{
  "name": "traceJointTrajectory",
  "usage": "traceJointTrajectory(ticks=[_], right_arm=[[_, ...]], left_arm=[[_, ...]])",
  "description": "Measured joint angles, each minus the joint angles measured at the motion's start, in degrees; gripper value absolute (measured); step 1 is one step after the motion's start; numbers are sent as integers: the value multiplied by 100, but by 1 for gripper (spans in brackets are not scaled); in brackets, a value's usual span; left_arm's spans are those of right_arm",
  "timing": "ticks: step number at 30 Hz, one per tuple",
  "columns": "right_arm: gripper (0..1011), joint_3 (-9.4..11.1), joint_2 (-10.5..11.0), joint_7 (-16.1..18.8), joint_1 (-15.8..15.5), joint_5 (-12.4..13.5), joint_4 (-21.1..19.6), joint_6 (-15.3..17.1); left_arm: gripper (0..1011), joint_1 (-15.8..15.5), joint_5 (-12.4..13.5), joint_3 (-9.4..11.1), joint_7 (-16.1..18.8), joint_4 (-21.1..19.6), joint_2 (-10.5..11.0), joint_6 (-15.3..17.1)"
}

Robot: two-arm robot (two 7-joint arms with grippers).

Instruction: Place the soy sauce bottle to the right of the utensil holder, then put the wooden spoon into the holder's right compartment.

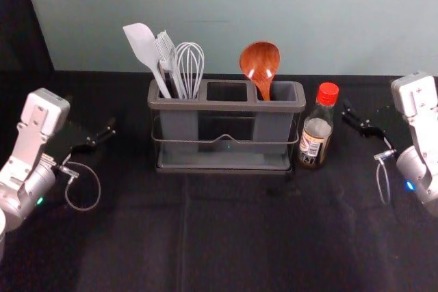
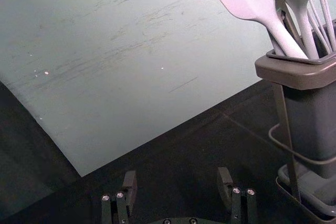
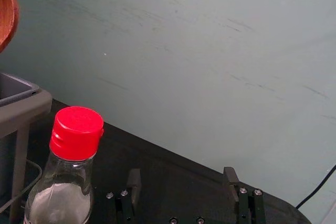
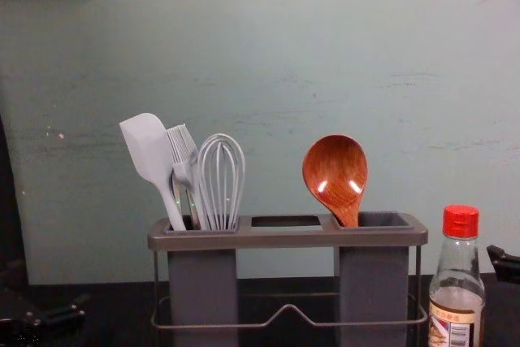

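Observation:
The soy sauce bottle (image 1: 317, 128) with its red cap stands upright just right of the utensil holder (image 1: 226, 106); in the chest view the bottle (image 4: 457, 290) is at the holder's right end. The wooden spoon (image 1: 260, 65) rests bowl-up in the holder's right compartment, and the chest view shows the spoon (image 4: 335, 175) leaning there. My right gripper (image 1: 357, 122) is right of the bottle, apart from it; in its wrist view the gripper (image 3: 182, 190) is open and empty. My left gripper (image 1: 102, 138) is left of the holder; its wrist view shows the gripper (image 2: 177, 190) open and empty.
A white spatula (image 1: 144, 47), a brush and a whisk (image 1: 189, 66) stand in the holder's left compartment. Behind the table rises a pale wall (image 1: 226, 5). Black cloth (image 1: 171, 237) covers the table in front of the holder.

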Motion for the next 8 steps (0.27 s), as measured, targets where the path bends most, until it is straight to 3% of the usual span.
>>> traceJointTrajectory(ticks=[8], right_arm=[[1002,0,0,1,0,0,0,0]], left_arm=[[1005,0,0,0,0,0,0,0]])
